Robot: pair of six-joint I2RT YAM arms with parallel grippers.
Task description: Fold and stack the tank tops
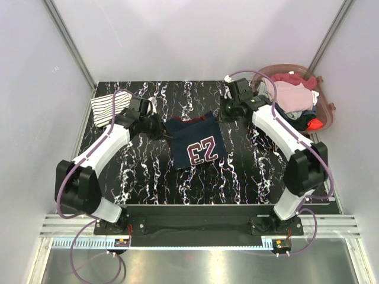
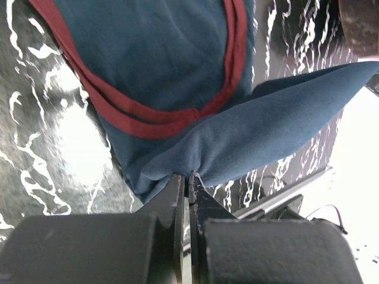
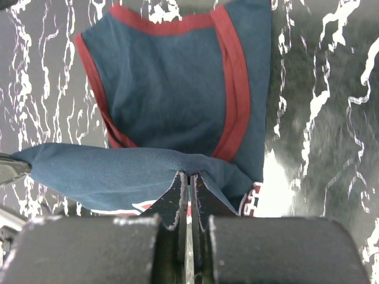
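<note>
While each arm pinches a far corner, the navy tank top (image 1: 195, 145) lies at the middle of the marbled black table (image 1: 249, 171). Its long axis runs from far to near, tilted slightly. The end with the red trim (image 3: 234, 89) points to the far side, and the number 23 (image 1: 201, 151) sits toward the near edge. The left gripper (image 1: 159, 126) has its jaws closed on a fold of navy cloth at the far left corner. The right gripper (image 1: 223, 112) is clamped on the far right corner, and the cloth is drawn between them. The striped tank top (image 1: 109, 106) lies folded at the far left corner of the table, well apart. A basket (image 1: 324, 112) of clothes stands at the far right.
</note>
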